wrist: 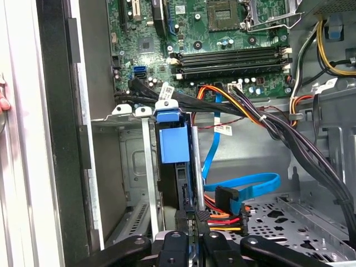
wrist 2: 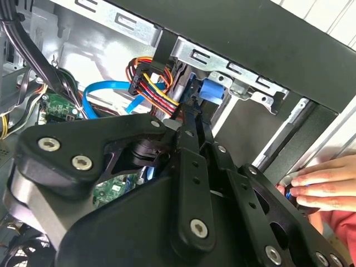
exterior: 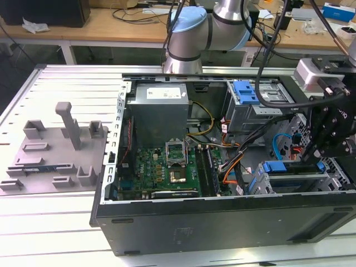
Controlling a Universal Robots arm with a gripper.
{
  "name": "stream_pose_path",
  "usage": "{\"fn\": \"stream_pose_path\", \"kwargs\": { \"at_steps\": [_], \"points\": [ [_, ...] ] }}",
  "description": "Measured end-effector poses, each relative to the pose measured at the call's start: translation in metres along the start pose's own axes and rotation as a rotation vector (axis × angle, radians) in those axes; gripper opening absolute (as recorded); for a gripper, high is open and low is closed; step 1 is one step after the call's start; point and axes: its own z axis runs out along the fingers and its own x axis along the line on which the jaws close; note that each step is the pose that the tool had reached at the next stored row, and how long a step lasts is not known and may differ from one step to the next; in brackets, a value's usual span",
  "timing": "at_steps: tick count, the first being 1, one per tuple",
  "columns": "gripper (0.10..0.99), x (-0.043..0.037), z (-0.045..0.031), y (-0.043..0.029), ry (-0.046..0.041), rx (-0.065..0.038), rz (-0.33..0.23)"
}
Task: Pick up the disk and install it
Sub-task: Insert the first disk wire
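The gripper [wrist: 192, 236] sits low inside the open computer case [exterior: 222, 222], its fingers pinched nearly shut on the disk's [wrist: 183, 183] edge. The disk stands upright at twelve o'clock from the fingertips, its blue bracket [wrist: 171, 139] slotted between the metal rails of the drive cage [wrist: 146, 167]. A person's hand [wrist 2: 322, 186] is beyond the case rim.
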Motion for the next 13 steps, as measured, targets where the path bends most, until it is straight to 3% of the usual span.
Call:
{"fn": "stream_pose_path", "kwargs": {
  "at_steps": [13],
  "points": [
    [0.169, -0.0003, 0.0081, -0.0008, 0.0006, 0.001, -0.014]
  ]
}}
